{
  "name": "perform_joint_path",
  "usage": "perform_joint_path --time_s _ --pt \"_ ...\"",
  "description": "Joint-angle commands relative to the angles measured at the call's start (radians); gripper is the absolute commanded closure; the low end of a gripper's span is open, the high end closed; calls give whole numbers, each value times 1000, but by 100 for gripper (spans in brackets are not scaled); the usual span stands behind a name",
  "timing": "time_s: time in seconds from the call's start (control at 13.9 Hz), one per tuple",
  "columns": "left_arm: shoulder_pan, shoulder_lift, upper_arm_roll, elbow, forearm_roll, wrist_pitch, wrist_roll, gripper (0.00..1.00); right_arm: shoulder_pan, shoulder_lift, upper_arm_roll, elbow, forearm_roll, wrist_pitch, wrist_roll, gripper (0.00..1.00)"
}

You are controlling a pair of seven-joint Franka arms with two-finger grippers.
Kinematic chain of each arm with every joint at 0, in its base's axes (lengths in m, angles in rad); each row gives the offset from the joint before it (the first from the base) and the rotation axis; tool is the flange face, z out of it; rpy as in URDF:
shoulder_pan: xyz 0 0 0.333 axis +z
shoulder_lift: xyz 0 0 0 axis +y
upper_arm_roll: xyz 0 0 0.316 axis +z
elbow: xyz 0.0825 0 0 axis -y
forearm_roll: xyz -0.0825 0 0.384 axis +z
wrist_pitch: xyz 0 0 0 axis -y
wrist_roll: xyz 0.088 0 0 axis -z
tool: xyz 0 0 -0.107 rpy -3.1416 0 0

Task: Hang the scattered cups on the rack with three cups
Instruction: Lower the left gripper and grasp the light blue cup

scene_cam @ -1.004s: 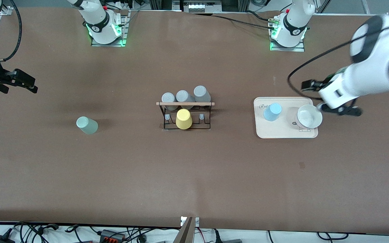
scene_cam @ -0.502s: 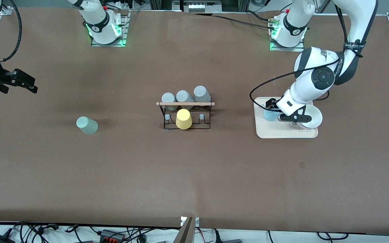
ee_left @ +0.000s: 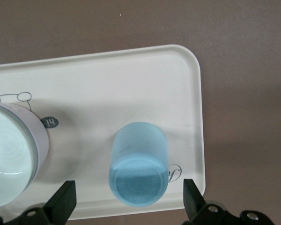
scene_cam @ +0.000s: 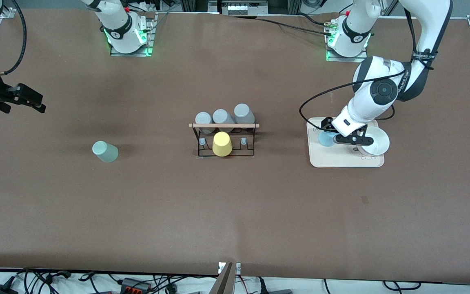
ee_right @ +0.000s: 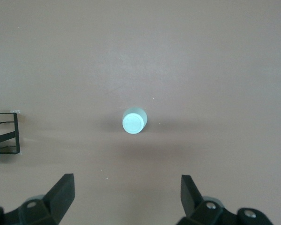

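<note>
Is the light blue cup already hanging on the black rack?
No, the light blue cup stands on the beige tray, apart from the rack, with the open left claw still above it.

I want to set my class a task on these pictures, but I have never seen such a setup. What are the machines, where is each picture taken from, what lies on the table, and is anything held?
Two robot arms with two-finger grippers stand at a brown table. The large picture looks down from a high camera facing them; the other two come from cameras on each arm's wrist.

The left gripper hangs open over the light blue cup, which sits on a beige tray beside a white bowl. The right gripper waits, open, high above the mint green cup on the bare table.

In the middle stands the black rack, already carrying three grey cups and a yellow cup.

Nothing is held.
</note>
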Motion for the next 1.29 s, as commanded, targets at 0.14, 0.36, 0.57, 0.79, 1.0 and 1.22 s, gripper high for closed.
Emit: perform_joint_path --time_s 0.14,0.36,0.57,0.79,1.0,1.22 --pt "6 28 -21 -89 21 187 -16 0 -2 -6 0 -3 0 -8 -2 0" --pt "6 40 -21 -95 23 210 -15 0 -2 -4 0 -3 0 -8 -2 0" --pt "7 48 -21 -95 78 229 -13 45 0 -4 0 -3 0 -10 -2 0" --pt "10 23 -23 -67 78 206 -9 70 0 -4 0 -3 0 -10 -2 0" --pt "9 17 -50 149 79 -63 -13 70 -2 -4 0 -3 0 -8 -2 0" --pt "3 101 -107 465 64 -322 -22 70 -3 -3 0 -3 0 -5 -2 0"
